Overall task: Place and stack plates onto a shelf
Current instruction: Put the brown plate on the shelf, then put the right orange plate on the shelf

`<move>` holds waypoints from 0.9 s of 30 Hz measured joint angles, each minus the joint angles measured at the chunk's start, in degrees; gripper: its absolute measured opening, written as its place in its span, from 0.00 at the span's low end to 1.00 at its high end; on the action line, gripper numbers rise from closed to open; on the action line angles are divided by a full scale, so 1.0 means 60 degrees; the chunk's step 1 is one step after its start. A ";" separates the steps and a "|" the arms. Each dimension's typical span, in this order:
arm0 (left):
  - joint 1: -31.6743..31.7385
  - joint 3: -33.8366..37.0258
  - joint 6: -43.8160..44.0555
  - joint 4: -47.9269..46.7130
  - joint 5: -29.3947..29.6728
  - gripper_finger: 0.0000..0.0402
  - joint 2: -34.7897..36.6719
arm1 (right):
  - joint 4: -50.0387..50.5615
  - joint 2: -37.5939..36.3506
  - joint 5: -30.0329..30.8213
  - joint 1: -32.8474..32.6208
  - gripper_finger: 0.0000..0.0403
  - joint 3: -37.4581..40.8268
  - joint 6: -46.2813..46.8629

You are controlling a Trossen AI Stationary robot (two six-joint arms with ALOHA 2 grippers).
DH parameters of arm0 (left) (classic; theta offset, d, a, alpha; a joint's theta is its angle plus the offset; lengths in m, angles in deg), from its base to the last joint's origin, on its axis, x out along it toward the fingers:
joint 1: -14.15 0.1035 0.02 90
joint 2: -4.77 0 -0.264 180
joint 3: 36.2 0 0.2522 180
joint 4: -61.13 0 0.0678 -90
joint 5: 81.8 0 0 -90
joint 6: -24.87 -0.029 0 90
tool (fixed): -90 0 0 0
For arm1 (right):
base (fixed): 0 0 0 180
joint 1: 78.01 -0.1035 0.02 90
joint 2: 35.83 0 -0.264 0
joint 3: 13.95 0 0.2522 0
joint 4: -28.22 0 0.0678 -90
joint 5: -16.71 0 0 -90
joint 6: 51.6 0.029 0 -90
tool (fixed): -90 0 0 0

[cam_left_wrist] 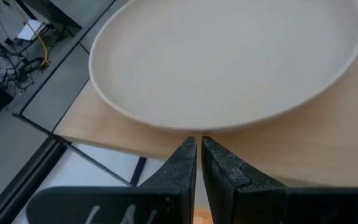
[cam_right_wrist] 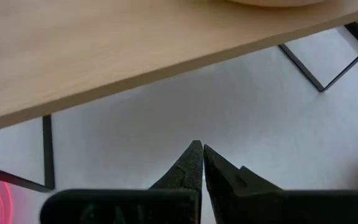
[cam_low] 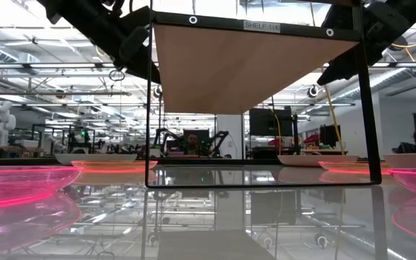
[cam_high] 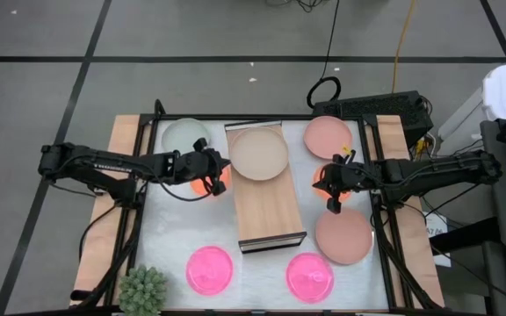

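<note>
The light-wood shelf stands mid-table on a thin black frame, with the beige plate resting on its far end. My left gripper is shut and hovers just left of the shelf, above a small orange plate. In the left wrist view its fingertips point at the shelf edge below the beige plate. My right gripper is shut right of the shelf over the other orange plate. In the right wrist view it faces the shelf board.
On the white tabletop lie a pale green-grey plate at far left, salmon plates at far right and near right, and two hot pink plates near the front. A spiky green plant stands at the near left corner.
</note>
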State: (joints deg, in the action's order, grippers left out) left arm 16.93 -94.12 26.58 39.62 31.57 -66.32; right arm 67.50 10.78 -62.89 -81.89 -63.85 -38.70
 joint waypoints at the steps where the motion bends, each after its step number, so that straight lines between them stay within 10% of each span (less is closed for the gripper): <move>1: 0.0016 0.0000 -0.0010 -0.0084 -0.0002 0.08 0.0002 | 0.0004 0.0000 0.0000 0.0000 0.00 0.0000 0.0096; 27: -0.1024 0.0000 0.0013 -0.0688 -0.1676 0.08 0.0608 | 0.2292 0.1639 0.0509 -0.0807 0.00 0.0000 0.3587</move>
State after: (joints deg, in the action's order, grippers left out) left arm 10.78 -94.12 26.66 35.49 21.51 -62.66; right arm 81.25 20.62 -59.84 -86.73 -63.85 -17.18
